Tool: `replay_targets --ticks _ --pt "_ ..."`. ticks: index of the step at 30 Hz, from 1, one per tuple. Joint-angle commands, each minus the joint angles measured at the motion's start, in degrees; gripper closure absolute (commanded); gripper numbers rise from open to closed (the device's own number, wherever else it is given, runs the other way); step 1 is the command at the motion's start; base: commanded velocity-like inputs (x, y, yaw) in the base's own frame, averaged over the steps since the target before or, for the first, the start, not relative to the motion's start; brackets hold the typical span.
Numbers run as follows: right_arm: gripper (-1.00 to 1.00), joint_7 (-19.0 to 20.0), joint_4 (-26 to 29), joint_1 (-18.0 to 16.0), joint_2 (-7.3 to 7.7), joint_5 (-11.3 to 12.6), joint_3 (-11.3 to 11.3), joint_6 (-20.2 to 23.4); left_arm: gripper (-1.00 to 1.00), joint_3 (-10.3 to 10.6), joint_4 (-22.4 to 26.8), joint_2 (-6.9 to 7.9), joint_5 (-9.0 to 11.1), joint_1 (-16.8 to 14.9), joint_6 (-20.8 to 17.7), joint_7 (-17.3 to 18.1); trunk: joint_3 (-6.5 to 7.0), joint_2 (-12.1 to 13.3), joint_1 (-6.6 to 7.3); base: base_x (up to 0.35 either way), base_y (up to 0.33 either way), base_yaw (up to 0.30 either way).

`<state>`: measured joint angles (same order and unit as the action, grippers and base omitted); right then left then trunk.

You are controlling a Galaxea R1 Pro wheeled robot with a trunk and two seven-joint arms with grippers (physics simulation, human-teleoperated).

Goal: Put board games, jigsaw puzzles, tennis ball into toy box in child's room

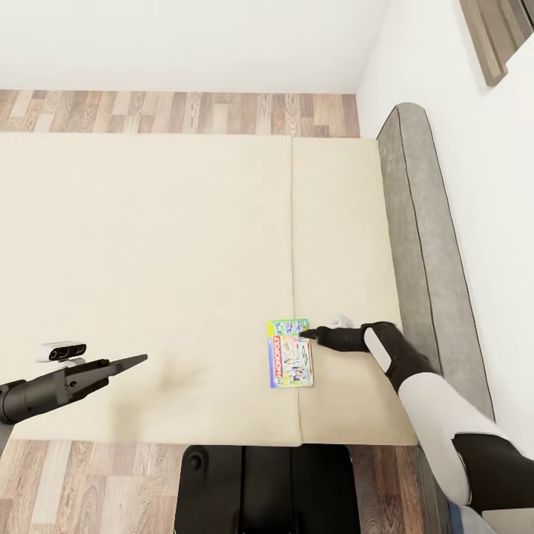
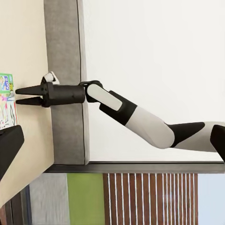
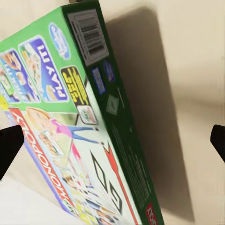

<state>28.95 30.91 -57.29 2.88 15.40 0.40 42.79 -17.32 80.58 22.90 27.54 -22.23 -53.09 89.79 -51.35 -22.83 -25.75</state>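
Lying lower centre of head frame on bed [image 1: 148,245]: board game [image 1: 291,354], long axis parallel to headboard | right jaws [image 1: 310,334] parted, tips at upper right corner | left jaws [image 1: 137,360] closed, well apart

One board game lies on the bed [image 1: 148,282], near its front edge and toward its right side, on the seam between the two mattress parts. The headboard [image 1: 430,252] runs along the right edge. The right gripper [image 1: 308,334] is at the game's right back corner. The left gripper [image 1: 137,361] hangs over the front left part, well apart.
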Motion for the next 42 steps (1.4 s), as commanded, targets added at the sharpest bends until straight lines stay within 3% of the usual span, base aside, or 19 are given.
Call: replay_targets --ticks 1,18,42 --pt "-1.00 0.0 0.1 0.0 -0.19 0.1 0.0 0.3 -1.00 0.0 0.0 0.02 0.0 0.0 -0.6 0.2 -0.06 -0.1 -0.03 0.000 0.000 0.000" --pt "-1.00 0.0 0.1 0.0 -1.65 0.0 0.0 0.2 -1.00 0.0 0.0 0.04 0.0 0.0 -0.6 0.2 -0.06 -0.1 -0.03 0.000 0.000 0.000" --pt "-1.00 -0.1 0.1 0.1 -1.74 0.1 0.0 0.1 -1.00 0.0 0.0 0.10 0.0 0.0 -0.6 0.2 -0.06 -0.1 -0.03 0.000 0.000 0.000"
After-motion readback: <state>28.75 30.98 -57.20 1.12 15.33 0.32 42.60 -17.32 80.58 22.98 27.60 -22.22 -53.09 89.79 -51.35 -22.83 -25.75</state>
